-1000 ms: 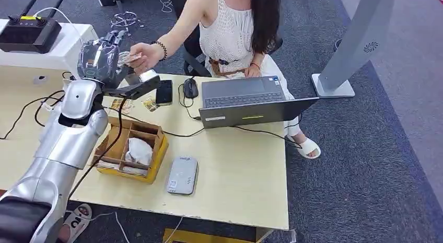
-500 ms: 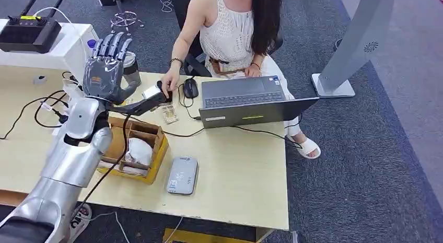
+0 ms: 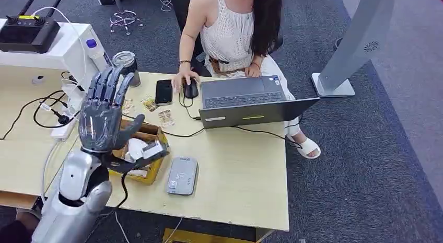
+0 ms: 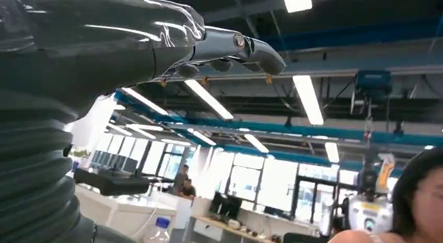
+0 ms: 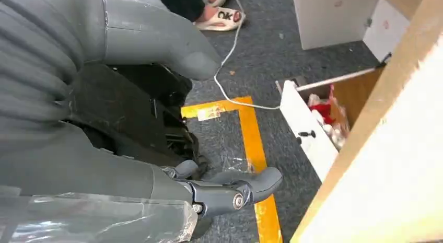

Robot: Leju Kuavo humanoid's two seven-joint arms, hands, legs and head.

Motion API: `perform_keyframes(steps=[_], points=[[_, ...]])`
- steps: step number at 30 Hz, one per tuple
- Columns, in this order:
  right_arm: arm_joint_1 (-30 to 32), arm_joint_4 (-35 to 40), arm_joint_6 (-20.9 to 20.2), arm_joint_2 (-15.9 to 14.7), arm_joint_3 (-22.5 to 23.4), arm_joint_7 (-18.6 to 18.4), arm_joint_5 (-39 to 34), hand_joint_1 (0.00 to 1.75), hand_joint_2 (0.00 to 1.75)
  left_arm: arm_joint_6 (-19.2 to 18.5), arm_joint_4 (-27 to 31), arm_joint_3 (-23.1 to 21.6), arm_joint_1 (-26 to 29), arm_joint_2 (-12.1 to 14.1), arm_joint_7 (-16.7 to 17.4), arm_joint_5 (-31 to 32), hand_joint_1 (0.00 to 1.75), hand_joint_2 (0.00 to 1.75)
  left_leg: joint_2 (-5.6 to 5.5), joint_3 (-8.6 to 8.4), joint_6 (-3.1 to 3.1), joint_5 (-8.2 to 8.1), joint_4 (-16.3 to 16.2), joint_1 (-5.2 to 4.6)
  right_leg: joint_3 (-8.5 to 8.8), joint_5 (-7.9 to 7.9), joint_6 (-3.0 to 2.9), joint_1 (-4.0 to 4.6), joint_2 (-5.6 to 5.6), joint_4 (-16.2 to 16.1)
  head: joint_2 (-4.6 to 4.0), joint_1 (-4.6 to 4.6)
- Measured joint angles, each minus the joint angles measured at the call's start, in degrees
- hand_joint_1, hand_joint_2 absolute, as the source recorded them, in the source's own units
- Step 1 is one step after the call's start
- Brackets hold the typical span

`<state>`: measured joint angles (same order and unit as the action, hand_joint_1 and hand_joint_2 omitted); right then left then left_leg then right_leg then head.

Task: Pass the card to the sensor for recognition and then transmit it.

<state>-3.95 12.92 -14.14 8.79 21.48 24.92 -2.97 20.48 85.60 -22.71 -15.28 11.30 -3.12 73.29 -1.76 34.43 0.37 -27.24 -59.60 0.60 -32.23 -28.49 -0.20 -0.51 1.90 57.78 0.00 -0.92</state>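
Since the earlier frame, the left hand [image 3: 104, 115] has been drawn back from the person toward the robot and is now raised over the yellow-edged cardboard divider box [image 3: 152, 141], fingers spread and upright, nothing held. The small patterned card [image 3: 166, 117] has been laid on the pale wooden table [image 3: 235, 175], beyond the hand's fingertips toward the open grey laptop [image 3: 251, 102]; two similar cards [image 3: 150, 103] are seen nearby beside a black phone [image 3: 164, 91]. The flat grey card sensor [image 3: 182, 175] lies beside the box, to the right of the hand. The person's hand [image 3: 185, 78] rests on a black mouse.

From the left wrist, the dark fingers [image 4: 251, 44] are seen extended against ceiling lights, empty.

From the right wrist, the right hand [image 5: 230, 193] hangs beside the table edge above grey carpet and yellow floor tape [image 5: 256, 143], fingers loosely extended, nothing gripped.
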Motion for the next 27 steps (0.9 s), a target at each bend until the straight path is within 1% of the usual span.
perform_keyframes(steps=[2, 3, 4, 7, 9, 12, 15, 18, 21, 24, 27], points=[[0.1, 0.0, 0.0, 0.0, 0.5, 0.3, -0.2, 0.0, 1.75, 0.5, 4.0, -0.1, 3.2, 0.2, -0.6, 0.4, 0.0, 1.75, 0.0, 0.01, 0.03, -0.02, 0.0, 0.0, -0.01, -0.01, 0.01, 0.0, 0.0, 0.0, 0.0, 0.0], [0.1, 0.0, 0.0, 0.0, 0.8, 0.5, -0.4, 0.0, 1.75, 0.4, 5.5, -0.2, 4.7, 0.3, -0.8, 0.4, 0.0, 1.75, 0.01, 0.0, 0.03, -0.02, 0.0, 0.0, 0.0, -0.01, 0.01, 0.0, 0.0, 0.0, 0.0, 0.0], [0.1, 0.0, -0.1, -0.1, 1.1, 0.7, -0.6, 0.0, 1.75, -0.5, 6.8, -0.4, 6.0, 0.4, -1.2, 0.3, 0.0, 1.75, 0.01, 0.0, 0.03, -0.02, 0.0, 0.0, 0.0, -0.01, 0.01, 0.0, -0.01, 0.0, 0.0, -0.02], [0.2, 0.0, -0.1, -0.1, 2.0, 1.1, -1.2, 0.0, 1.75, -6.5, 8.5, -1.1, 9.7, 1.1, -1.1, 0.9, 0.0, 1.75, 0.03, -0.01, 0.03, -0.02, 0.0, 0.0, 0.02, -0.01, 0.02, 0.0, -0.01, 0.0, 0.0, 0.02], [0.5, 0.0, -0.1, -0.2, 2.7, 1.2, -1.6, 0.0, 1.75, -9.1, 8.5, -1.8, 13.0, 2.3, -0.7, 1.7, 0.0, 1.75, 0.09, -0.03, 0.03, -0.02, 0.0, 0.0, 0.01, -0.01, 0.01, 0.0, 0.03, 0.0, 0.0, 0.0], [1.0, 0.0, -0.1, -0.3, 3.5, 1.3, -1.8, 0.0, 1.75, -9.9, 8.5, -2.4, 16.9, 4.1, -0.6, 1.9, 0.0, 1.75, 0.04, 0.0, 0.03, -0.02, 0.0, 0.01, -0.03, -0.01, 0.01, 0.0, 0.0, 0.0, 0.0, 0.0], [1.1, 0.0, -0.1, -0.5, 3.9, 1.4, -1.8, 0.0, 1.75, -10.1, 8.5, -2.7, 18.5, 5.0, -0.6, 1.9, 0.0, 1.75, 0.04, 0.01, 0.03, -0.02, 0.0, 0.01, -0.02, -0.01, 0.01, 0.0, -0.01, 0.0, 0.0, 0.0], [1.1, 0.0, 0.0, -0.5, 4.2, 1.3, -1.8, 0.0, 1.75, -12.7, 8.5, -2.8, 19.7, 5.7, -0.2, 1.8, 0.0, 1.75, 0.07, 0.01, 0.03, -0.02, 0.0, 0.0, -0.01, -0.01, 0.01, 0.0, 0.01, 0.0, 0.0, 0.0], [1.3, 0.0, 0.0, -0.5, 4.5, 1.0, -1.8, 0.0, 1.75, -14.6, 8.4, -2.9, 21.9, 7.0, 1.7, 1.2, 0.0, 1.75, 0.07, 0.01, 0.03, -0.02, 0.0, 0.01, -0.02, -0.01, 0.01, 0.0, 0.0, 0.0, 0.0, 0.0], [1.3, 0.0, 0.0, -0.6, 5.0, 0.6, -1.3, 0.0, 1.75, -15.0, 7.1, -2.9, 23.4, 8.0, 4.0, -0.5, 0.0, 1.75, 0.05, 0.02, 0.03, -0.02, 0.0, 0.01, -0.02, -0.01, 0.02, 0.0, -0.02, 0.0, 0.0, 0.02], [1.3, 0.0, 0.1, -0.6, 5.2, 0.2, -0.9, 0.0, 1.75, -15.0, 5.2, -2.9, 24.1, 8.4, 5.8, -2.0, 0.0, 1.75, 0.06, 0.01, 0.03, -0.02, 0.0, 0.01, -0.02, -0.01, 0.02, 0.0, -0.02, 0.0, 0.0, 0.0]])
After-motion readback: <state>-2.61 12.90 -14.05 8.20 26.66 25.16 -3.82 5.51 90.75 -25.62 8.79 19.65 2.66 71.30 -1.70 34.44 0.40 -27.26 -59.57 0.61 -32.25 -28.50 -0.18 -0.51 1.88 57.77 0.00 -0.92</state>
